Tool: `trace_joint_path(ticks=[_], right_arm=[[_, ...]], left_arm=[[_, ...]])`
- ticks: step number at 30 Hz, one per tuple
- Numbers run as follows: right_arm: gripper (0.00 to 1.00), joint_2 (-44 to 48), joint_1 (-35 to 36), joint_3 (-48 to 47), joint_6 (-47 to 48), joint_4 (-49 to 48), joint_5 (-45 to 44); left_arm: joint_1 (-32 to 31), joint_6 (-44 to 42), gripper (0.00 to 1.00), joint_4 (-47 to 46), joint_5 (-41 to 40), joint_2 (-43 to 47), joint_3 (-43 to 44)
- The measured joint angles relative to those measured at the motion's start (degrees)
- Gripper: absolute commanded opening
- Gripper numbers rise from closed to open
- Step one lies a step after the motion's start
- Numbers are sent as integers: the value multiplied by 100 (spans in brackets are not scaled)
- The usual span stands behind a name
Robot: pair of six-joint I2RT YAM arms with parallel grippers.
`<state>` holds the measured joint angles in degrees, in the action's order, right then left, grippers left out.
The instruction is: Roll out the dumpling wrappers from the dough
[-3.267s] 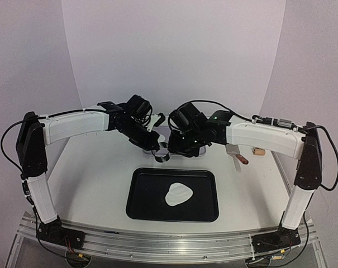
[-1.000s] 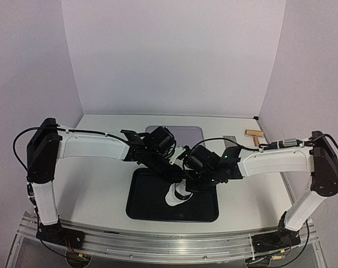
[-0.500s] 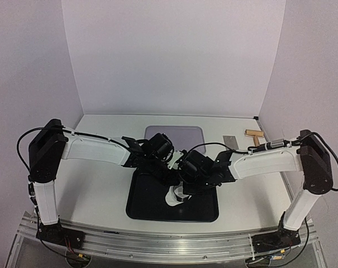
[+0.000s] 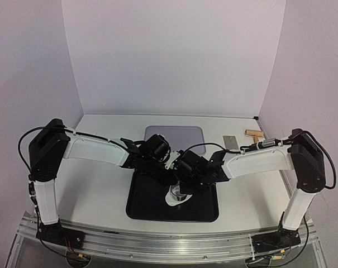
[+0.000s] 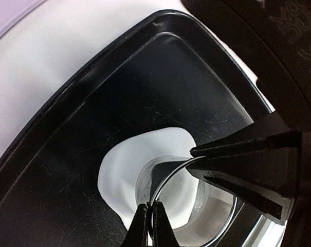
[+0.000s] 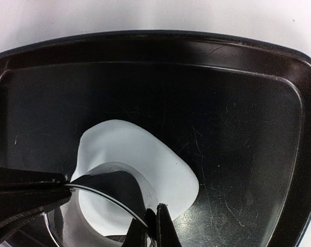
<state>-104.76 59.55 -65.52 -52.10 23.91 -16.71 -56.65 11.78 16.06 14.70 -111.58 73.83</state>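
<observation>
**A:** How do the end effectors stand?

**B:** The left end effector (image 5: 149, 222) has its fingertips pressed together on the thin rim of a metal ring (image 5: 170, 172). The right end effector (image 6: 154, 226) pinches the same rim at another point, coming at it from the opposite side.

**A:** And the dough?

**B:** Directly beneath both sets of tips. The dough (image 6: 145, 154) lies as a flat white sheet of irregular outline on the floor of a black tray (image 6: 237, 128). The ring stands on it, and the dough spreads out past the ring's wall.

**A:** The arms behind them?

**B:** Both wrists tip downward and crowd close together above the tray's middle. From each wrist a white forearm runs outward, low over the tabletop (image 4: 90, 184), to a black elbow out at its own side. From there a link drops steeply to the base at the near edge.

**A:** Anything beyond the end effectors?

**B:** A grey mat (image 4: 177, 134) toward the back wall. Past the right forearm lie a flat metal scraper (image 4: 231, 142) and a small wooden piece (image 4: 253, 133).
</observation>
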Motion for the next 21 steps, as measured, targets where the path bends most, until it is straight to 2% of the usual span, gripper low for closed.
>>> trace_joint_path(ticks=[21], right_arm=[[0,-233,-2,65,-15,-179,36]], left_arm=[[7,-1,0,-782,10,-84,-516]])
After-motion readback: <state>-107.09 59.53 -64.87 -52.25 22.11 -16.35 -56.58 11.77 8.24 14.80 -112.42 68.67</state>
